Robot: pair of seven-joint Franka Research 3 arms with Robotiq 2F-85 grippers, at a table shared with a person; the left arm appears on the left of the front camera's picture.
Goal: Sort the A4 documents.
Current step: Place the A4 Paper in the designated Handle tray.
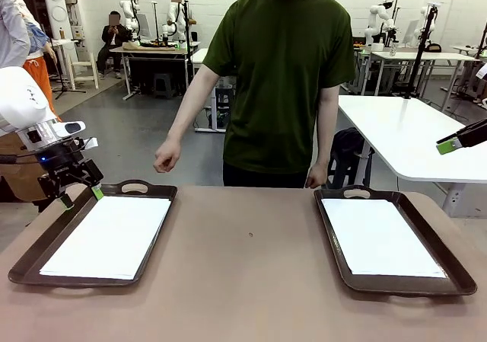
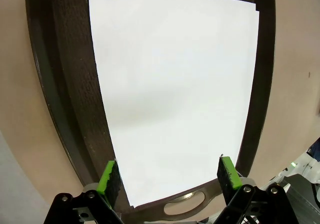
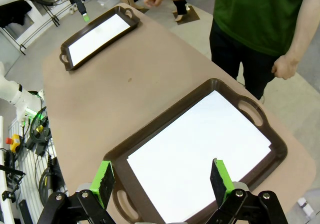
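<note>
Status: both dark brown trays on the table already hold white A4 sheets. The left tray carries a stack lying flat on its floor, a little askew to the rim; the right tray carries another, likewise flat. Nothing lies loose on the table between the trays.

Left hand: hangs over the far left corner of the left tray, jaws spread, nothing between them. In the left wrist view the left hand looks straight down on the paper, clear of it.

Right hand: jaws spread, empty, poised high above the right tray and its paper. The front view catches just a green fingertip at the right edge.

Person stands at the far side, both hands loosely closed and off the table, holding nothing.

Judgement: sorting looks either complete or not begun; the layout alone does not settle it.

Hard to make out:
- how many sheets each tray holds; edges show more than one, but not the exact count.
- any print on the sheets; they look blank, so the sorting criterion is not visible.
</note>
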